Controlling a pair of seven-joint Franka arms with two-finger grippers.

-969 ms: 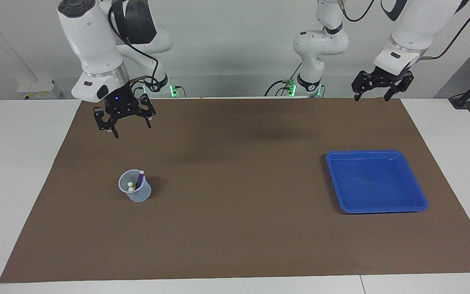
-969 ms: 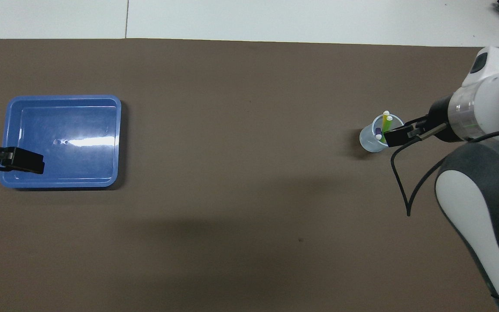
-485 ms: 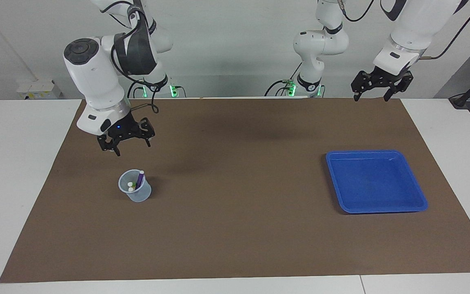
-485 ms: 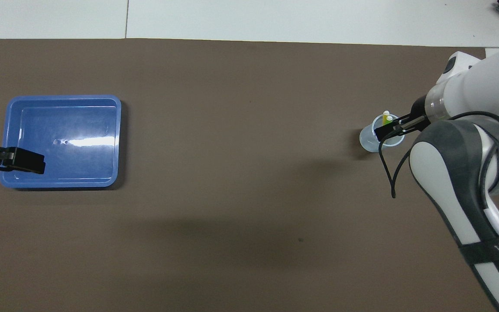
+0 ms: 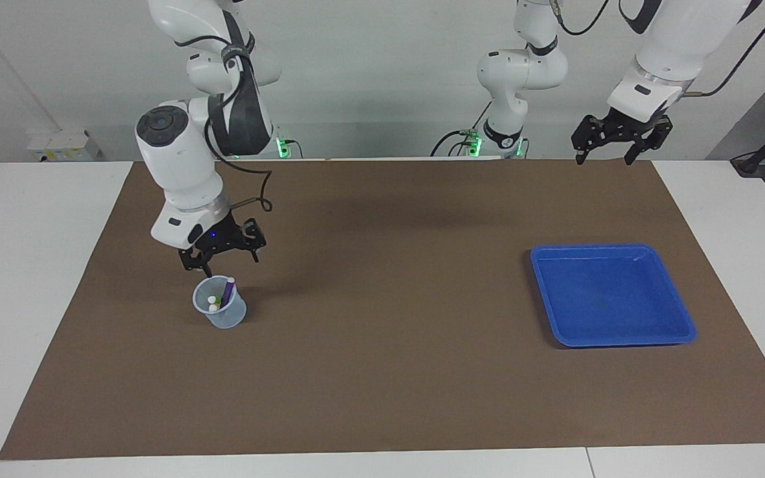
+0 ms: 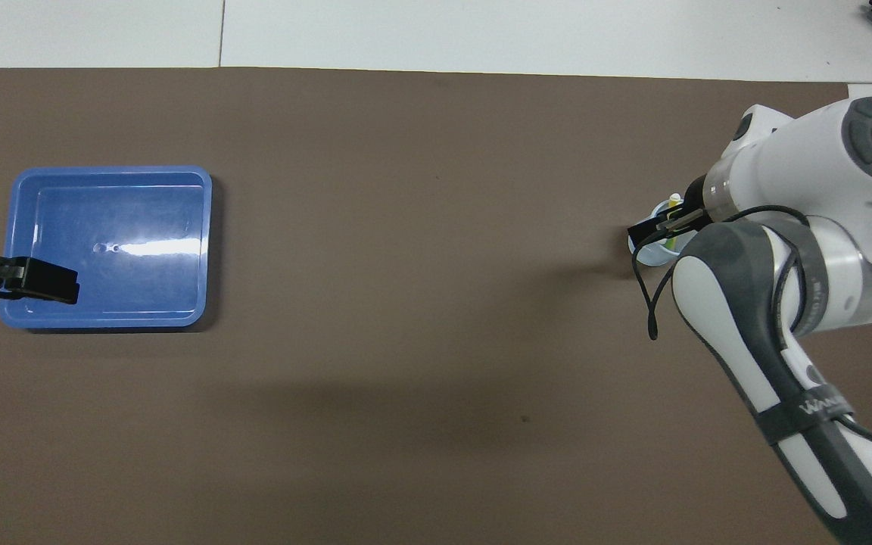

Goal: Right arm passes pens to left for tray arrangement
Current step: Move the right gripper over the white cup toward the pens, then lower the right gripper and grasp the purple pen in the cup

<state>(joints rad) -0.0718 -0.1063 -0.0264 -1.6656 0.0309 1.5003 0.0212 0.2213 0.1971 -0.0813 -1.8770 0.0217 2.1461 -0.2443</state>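
The pens (image 5: pixel 223 297) stood in a cup (image 5: pixel 220 311) on the counter (image 5: pixel 382 372). The right gripper (image 5: pixel 223 255) hung just above the cup, fingers wide, holding nothing. The left gripper (image 5: pixel 611 149) waited wide and empty. The tray (image 5: pixel 611 342) lay well apart from the cup, toward the left arm's end.

- Cup (image 6: pixel 644 244), overhead view: right arm (image 6: pixel 777 250) is covering most of it, only top rim and lower side showing.
- Pens (image 5: pixel 221 300): lower parts sitting hidden inside cup; yellow/green too small to tell apart in facing view.
- Left gripper (image 6: pixel 38 281), overhead view: frame edge is cutting it off at 9 o'clock; it's overlapping tray (image 6: pixel 107 175) corner.
- Both arms' upper links: running out at 12 o'clock, facing view.
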